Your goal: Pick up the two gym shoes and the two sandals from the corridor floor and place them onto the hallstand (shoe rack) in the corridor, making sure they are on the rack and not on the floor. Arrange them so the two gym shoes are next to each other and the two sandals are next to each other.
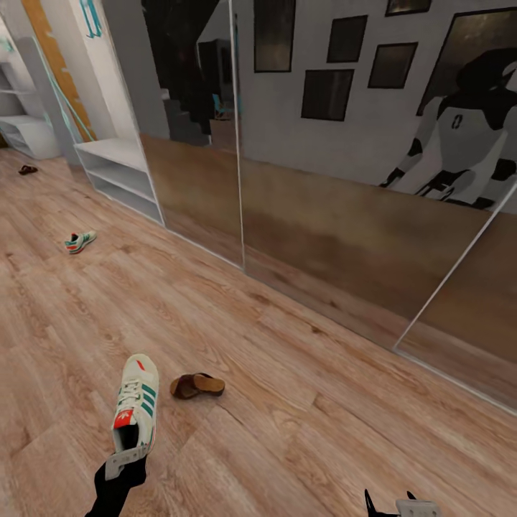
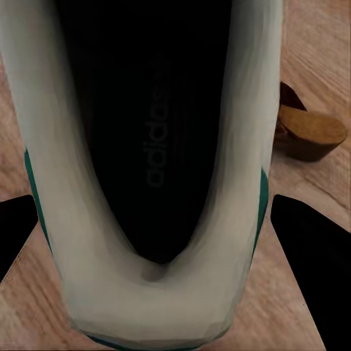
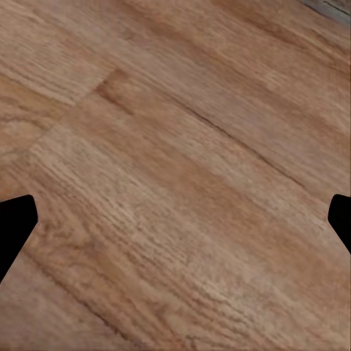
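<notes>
- Near the lower left of the head view, the left pincer (image 1: 126,459) is closing around the heel of a gym shoe (image 1: 136,411), which is pointing away from the robot with its sole toward the corridor floor (image 1: 301,402); whether it is lifted clear cannot be told.
- Seen from the left wrist view, the shoe's dark opening (image 2: 150,131) is sitting between the two dark fingertips (image 2: 16,230), with a brown sandal (image 2: 311,131) lying just beside it.
- That sandal (image 1: 196,385) is lying on the floor to the right of the held shoe, close by but apart.
- Farther off, a second gym shoe (image 1: 79,241) is lying on the planks, and a second sandal (image 1: 27,169) is lying well beyond it.
- Against the wall, the hallstand (image 1: 118,171) is standing with its shelf slots open.
- At the bottom edge, the right pincer (image 1: 391,504) is hovering spread wide over bare planks, holding nothing.
</notes>
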`<state>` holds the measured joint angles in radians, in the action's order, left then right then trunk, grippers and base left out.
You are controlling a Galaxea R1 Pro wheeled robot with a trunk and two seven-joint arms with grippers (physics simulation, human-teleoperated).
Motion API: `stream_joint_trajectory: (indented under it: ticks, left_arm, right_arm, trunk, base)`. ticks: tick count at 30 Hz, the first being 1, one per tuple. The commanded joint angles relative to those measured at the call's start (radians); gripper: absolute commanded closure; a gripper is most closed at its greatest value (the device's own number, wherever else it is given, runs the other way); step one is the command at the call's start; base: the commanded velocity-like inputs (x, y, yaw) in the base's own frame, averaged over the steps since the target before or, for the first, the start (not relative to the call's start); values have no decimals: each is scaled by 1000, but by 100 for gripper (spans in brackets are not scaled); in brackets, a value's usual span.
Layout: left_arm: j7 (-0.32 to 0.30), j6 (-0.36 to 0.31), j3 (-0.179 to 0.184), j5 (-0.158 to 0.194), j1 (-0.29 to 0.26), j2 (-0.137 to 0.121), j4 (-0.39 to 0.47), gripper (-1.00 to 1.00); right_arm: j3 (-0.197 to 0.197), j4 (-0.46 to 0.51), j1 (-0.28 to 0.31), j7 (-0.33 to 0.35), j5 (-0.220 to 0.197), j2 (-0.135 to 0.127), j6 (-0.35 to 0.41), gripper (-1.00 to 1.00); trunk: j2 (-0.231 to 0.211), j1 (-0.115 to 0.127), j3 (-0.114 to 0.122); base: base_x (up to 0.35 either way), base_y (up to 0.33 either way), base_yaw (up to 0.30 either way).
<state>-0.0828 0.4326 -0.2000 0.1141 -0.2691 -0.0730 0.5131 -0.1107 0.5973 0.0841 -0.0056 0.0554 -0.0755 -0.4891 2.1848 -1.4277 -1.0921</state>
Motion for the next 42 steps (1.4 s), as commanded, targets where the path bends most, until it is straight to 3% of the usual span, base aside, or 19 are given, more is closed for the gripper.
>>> stream_joint_trajectory:
  ticks: [1,28,42]
  left_arm:
    - [-9,2,-2,10,-1,0,-1,100]
    - [-9,3,-2,11,-1,4,-2,100]
    - [-10,3,-2,12,-1,5,-2,100]
  right_arm:
    - [-3,0,0,-1,6,0,-3,-100]
    - [-2,2,0,-1,6,1,-3,-100]
    - [-1,5,0,-1,6,1,-3,-100]
  trunk:
    - [0,0,0]
    - [0,0,22]
    - [0,0,33]
  base:
    - [0,0,265]
    - [4,0,265]
    - [220,0,265]
